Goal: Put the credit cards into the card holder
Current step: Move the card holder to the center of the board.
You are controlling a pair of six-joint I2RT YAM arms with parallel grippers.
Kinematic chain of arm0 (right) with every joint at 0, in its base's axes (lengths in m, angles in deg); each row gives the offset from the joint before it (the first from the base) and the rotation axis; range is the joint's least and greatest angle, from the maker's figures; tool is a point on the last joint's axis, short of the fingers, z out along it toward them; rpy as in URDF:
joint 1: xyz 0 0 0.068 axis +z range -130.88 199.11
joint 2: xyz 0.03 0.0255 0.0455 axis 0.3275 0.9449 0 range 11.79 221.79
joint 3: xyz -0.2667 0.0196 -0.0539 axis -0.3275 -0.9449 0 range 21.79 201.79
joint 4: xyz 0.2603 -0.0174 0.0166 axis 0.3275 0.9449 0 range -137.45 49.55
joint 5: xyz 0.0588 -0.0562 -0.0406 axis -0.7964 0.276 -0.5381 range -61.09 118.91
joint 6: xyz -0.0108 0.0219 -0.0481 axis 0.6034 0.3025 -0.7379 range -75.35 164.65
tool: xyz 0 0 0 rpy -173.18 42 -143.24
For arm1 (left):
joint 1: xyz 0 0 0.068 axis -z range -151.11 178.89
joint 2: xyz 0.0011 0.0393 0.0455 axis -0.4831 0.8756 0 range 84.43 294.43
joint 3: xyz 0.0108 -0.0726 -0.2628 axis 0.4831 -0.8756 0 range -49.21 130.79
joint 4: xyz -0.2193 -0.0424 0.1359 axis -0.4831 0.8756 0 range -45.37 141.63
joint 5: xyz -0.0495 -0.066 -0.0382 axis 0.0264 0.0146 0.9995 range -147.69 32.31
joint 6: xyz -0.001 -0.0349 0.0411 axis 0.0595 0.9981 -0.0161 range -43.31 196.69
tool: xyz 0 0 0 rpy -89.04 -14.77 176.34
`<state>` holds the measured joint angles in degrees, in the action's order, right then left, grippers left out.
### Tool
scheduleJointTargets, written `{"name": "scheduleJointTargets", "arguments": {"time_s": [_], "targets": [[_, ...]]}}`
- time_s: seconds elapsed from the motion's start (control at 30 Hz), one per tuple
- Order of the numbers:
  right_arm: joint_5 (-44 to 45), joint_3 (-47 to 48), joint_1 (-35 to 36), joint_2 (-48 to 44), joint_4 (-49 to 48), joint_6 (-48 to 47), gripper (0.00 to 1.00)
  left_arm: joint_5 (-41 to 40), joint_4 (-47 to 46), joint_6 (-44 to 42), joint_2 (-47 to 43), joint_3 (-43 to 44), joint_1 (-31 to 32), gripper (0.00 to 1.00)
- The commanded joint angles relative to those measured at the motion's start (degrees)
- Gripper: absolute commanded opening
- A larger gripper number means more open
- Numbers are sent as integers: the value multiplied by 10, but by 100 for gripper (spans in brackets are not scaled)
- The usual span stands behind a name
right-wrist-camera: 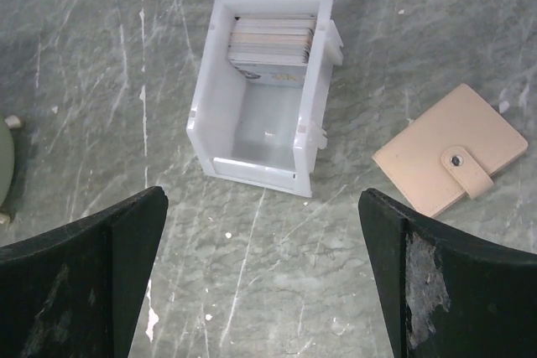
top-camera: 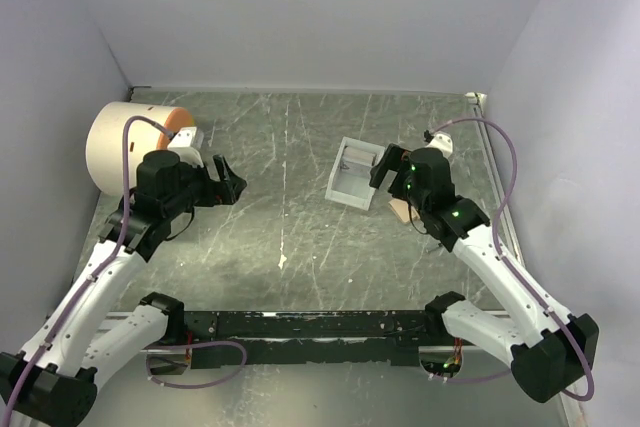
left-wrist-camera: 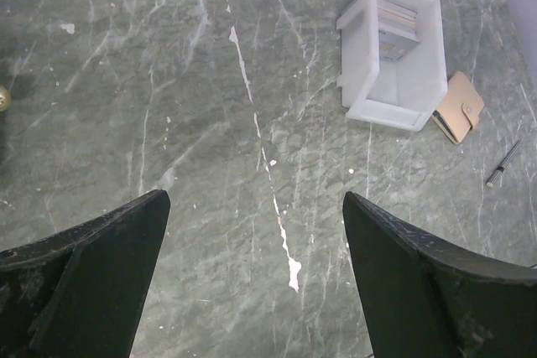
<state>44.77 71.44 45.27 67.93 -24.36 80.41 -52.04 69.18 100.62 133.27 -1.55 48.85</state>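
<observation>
While R tool [right-wrist-camera: 262, 199] gapes, cards [right-wrist-camera: 270, 39] stand stacked in holder [right-wrist-camera: 252, 172].

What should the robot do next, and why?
Probably just lift the right arm back a little. Its jaws hang open and empty by the card holder, the credit cards already stand stacked at its far end, and no loose card shows. The tan wallet lies snapped shut beside it.

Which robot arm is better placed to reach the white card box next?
Right, probably: the right gripper hovers open just by the card holder; the left gripper is far across the table.
</observation>
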Motion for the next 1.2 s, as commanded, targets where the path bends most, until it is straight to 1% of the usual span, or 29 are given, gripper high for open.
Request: {"name": "scheduleJointTargets", "arguments": {"time_s": [0.0,0.13,0.2,0.37,0.47,0.53,0.57,0.67,0.73,0.87,0.93,1.03,1.17], "targets": [[33,-22,-6,-16,-21,29,100,14,-20,-16,-14,-2,-7,96],[57,-14,-6,0,-21,37,100,20,-7,-24,-15,0,-7,96],[77,0,-7,14,-5,48,100,16,1,-30,-17,-1,-8,96],[166,27,-8,54,39,75,100,13,19,-32,-22,-2,-8,96],[190,29,-11,80,25,48,98,18,13,-32,-33,-8,-8,96],[194,32,-25,99,15,35,96,19,13,-32,-36,-8,-8,96],[195,35,-36,111,17,37,96,18,15,-50,-39,-7,-8,96],[172,39,-77,142,11,37,91,16,17,-55,-47,-8,-8,96],[136,32,-108,155,-6,34,85,19,14,-55,-53,-10,-9,96],[99,16,-155,183,-35,41,74,24,14,-57,-57,-12,-7,96],[80,21,-167,203,-40,39,71,23,14,-58,-58,-10,-8,96],[92,22,-172,232,-48,46,66,29,12,-60,-57,-11,-8,96],[80,15,-176,268,-69,62,64,39,10,-62,-58,-11,-8,96]]}}
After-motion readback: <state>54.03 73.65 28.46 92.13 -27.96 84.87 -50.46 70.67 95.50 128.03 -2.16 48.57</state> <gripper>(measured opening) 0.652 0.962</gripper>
